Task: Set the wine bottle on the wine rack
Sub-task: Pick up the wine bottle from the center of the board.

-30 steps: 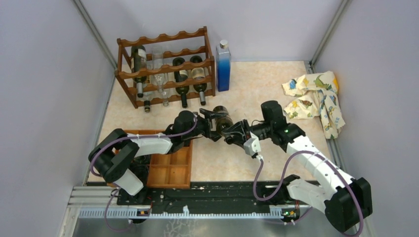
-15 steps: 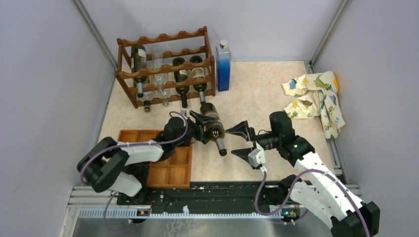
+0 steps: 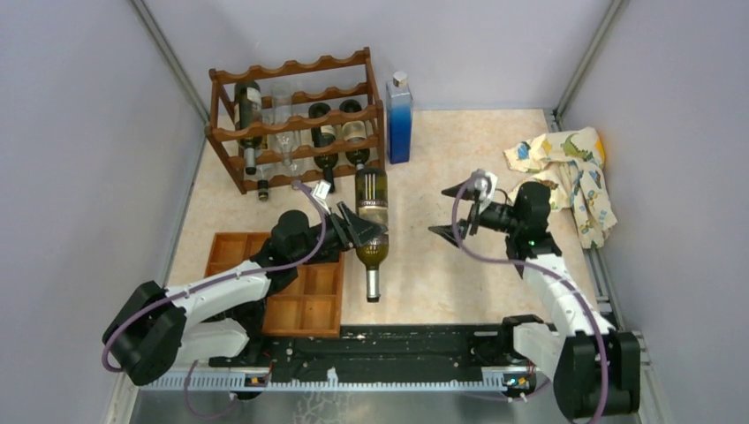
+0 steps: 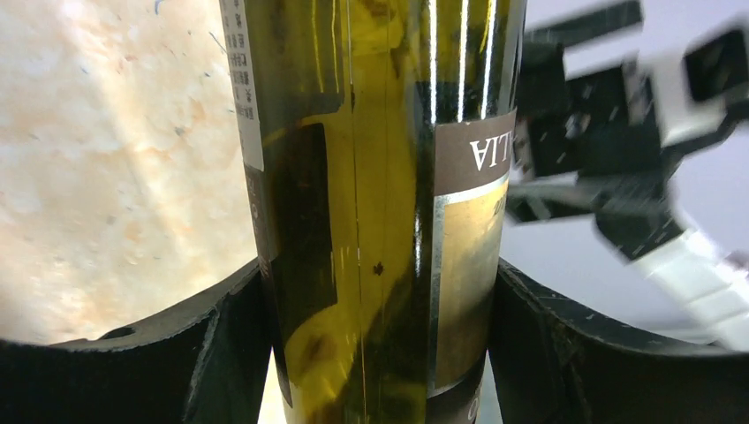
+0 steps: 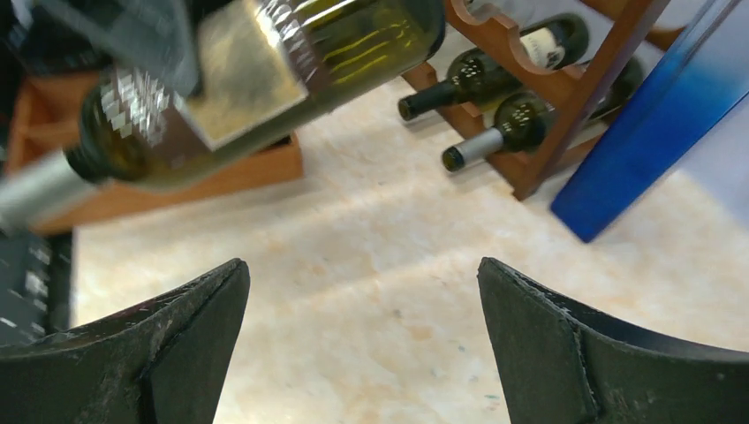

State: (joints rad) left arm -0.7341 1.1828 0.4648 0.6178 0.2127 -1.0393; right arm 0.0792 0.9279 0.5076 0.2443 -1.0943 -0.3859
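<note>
Wine bottle (image 3: 372, 200) in L tool (image 3: 366, 232)

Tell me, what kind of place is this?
Probably a robot test booth: plain grey walls around the table, a left arm and right arm bolted at its near edge, a wine rack as prop.

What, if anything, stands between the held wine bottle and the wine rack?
Nothing visible. The wine bottle, in the left gripper, has its base just before the wine rack. Stored bottles fill lower cradles; the top tier looks free. The blue bottle stands beside the rack, off the path.
</note>
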